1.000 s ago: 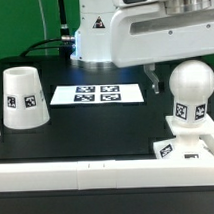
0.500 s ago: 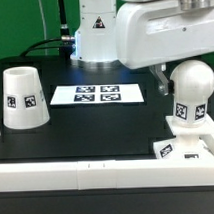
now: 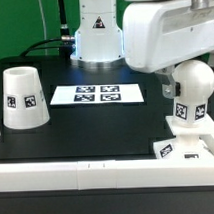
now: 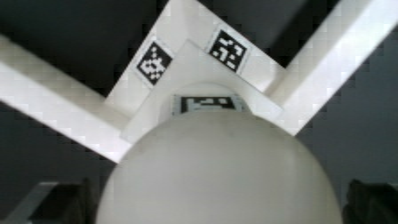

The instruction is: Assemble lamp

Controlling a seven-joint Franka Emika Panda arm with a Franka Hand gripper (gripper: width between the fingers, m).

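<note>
The lamp's white bulb stands upright on the flat square base at the exterior view's right front. The tapered shade stands apart at the exterior view's left. My gripper is close against the bulb's round head, mostly hidden behind it and the arm. In the wrist view the bulb head fills the space between my dark fingertips, with a gap on each side. The gripper is open. The tagged base shows beyond the bulb.
The marker board lies on the black table between shade and bulb. A white rail runs along the table's front edge. The arm's white body hangs over the back right. White rails meet at the base's corner.
The arm has turned the gripper in place at the bulb's head. Bulb, base and shade have not moved.
</note>
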